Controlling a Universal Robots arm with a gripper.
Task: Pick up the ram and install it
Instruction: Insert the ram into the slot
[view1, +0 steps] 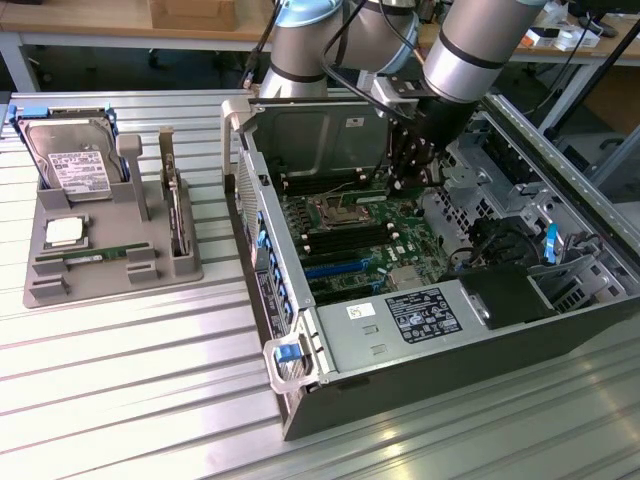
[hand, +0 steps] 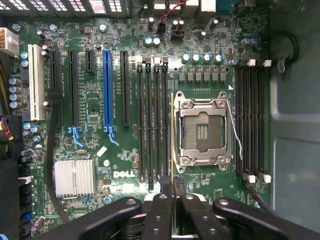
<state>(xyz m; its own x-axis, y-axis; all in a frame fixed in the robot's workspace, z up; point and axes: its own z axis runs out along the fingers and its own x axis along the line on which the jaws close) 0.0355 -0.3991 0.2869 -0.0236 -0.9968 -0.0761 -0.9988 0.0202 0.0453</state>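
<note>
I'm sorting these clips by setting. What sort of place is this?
Probably a robotics lab or workshop bench for computer assembly: an open computer case lies on a ribbed metal table, a grey parts tray holds a hard drive, and workbenches stand behind.

one open computer case (view1: 440, 330) lies on the table (view1: 120, 400), and one grey holder tray (view1: 110, 270) sits beside it. the tray carries one hard drive (view1: 72, 160), one square silver cpu chip (view1: 64, 232) and one ram stick (view1: 95, 256) lying flat. one robot arm (view1: 480, 45) reaches into the case, and its one hand (hand: 173, 192) grips one ram stick (hand: 172, 135), seen edge-on. the motherboard (hand: 100, 100) has one cpu socket (hand: 205, 131), two banks of four memory slots (hand: 152, 120), one blue expansion slot (hand: 106, 90), one white slot (hand: 36, 82) and one finned heatsink (hand: 74, 177).
</note>
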